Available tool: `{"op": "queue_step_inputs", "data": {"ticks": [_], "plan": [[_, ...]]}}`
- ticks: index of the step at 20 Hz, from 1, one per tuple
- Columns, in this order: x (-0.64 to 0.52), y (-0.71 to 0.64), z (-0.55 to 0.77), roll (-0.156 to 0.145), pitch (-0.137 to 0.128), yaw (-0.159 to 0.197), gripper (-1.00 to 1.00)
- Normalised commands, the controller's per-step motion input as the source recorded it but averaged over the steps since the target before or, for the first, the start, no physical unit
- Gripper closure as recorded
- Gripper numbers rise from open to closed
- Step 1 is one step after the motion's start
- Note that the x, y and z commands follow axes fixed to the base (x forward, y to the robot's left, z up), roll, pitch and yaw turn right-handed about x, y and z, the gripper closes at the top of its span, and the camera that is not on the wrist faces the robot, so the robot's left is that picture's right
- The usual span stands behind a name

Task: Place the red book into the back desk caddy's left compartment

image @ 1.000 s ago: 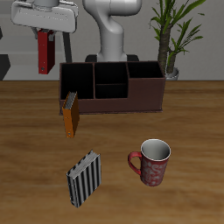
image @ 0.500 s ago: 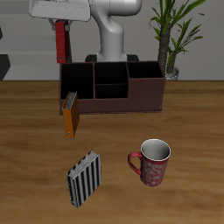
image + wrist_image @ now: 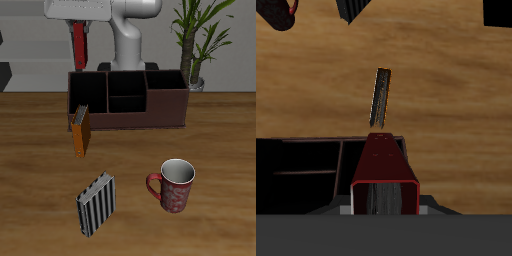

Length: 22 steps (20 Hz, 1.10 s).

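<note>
My gripper [image 3: 78,27] is shut on the red book [image 3: 78,46] and holds it upright in the air, above and just behind the back desk caddy [image 3: 128,108]. The book hangs over the caddy's left compartment [image 3: 88,92], the full-depth end section, well clear of its rim. In the wrist view the red book [image 3: 384,170] shows end-on, with the dark caddy [image 3: 301,170] beside and beneath it.
An orange-brown book [image 3: 80,133] stands on the table just before the caddy's end. A black-and-white striped book [image 3: 96,204] and a red mug [image 3: 175,184] are nearer the front edge. A potted plant [image 3: 196,40] stands at the back.
My gripper has carried the red book sideways and slightly up, from beyond the caddy's end to above its left compartment. Nothing on the table has moved.
</note>
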Motion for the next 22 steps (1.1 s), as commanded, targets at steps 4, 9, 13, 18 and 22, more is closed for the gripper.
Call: {"op": "queue_step_inputs", "data": {"ticks": [4,9,13,18,22], "plan": [[-0.15,0.10,-0.13,-0.004,0.001,0.016,1.00],[-0.02,0.04,-0.15,-0.004,0.031,-0.010,1.00],[0.10,0.00,-0.13,-0.013,0.047,-0.025,1.00],[0.05,0.03,-0.19,0.001,0.039,0.000,1.00],[0.05,-0.05,-0.16,-0.007,0.053,-0.029,1.00]]}}
